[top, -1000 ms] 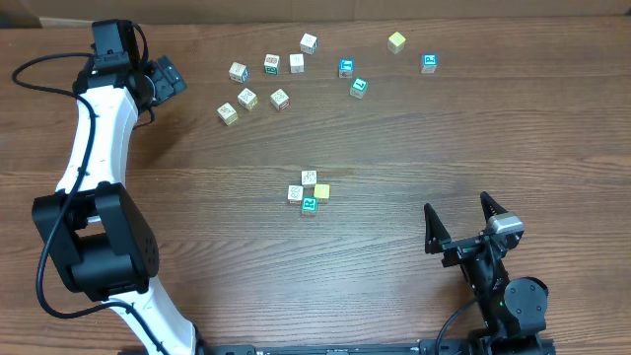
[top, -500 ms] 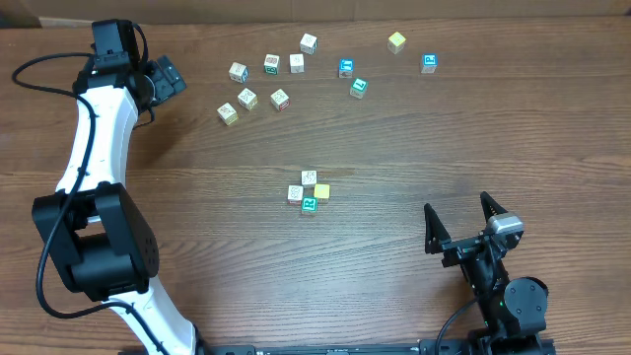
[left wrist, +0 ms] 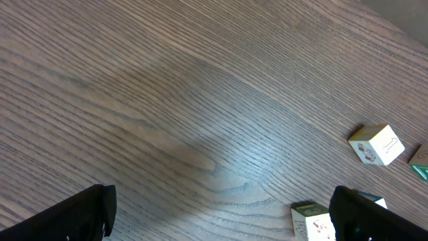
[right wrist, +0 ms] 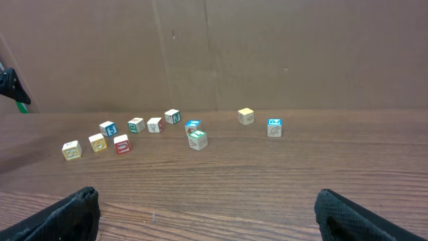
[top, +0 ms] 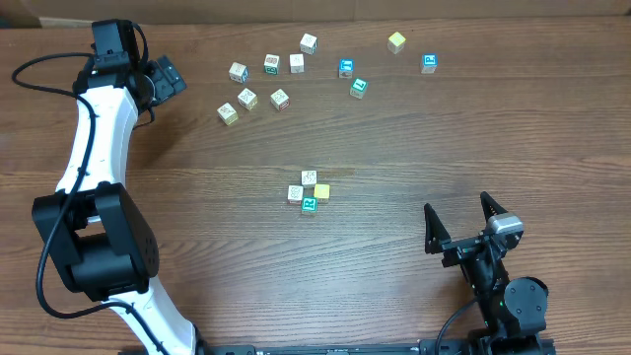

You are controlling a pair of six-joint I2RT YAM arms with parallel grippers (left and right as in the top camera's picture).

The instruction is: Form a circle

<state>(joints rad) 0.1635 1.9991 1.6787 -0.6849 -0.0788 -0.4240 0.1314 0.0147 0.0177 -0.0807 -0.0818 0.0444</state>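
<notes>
The circle (top: 309,190) is a tight clump of small picture cubes at the table's middle: one red-marked white, one whitish, one yellow, one teal-marked. It shows only in the overhead view. My left gripper (top: 166,76) is far off at the back left, open and empty, beside the loose scatter. In the left wrist view that gripper (left wrist: 221,221) hovers over bare wood, with a loose cube (left wrist: 312,221) just inside its right finger (left wrist: 374,217). My right gripper (top: 458,212) stands open and empty at the front right, well clear of the clump. Its fingers (right wrist: 67,214) frame bare table.
Several loose cubes (top: 280,100) lie spread along the back of the table, from a tan one (top: 228,114) on the left to a blue-marked one (top: 429,63) on the right. A brown cardboard wall (right wrist: 267,53) stands behind them.
</notes>
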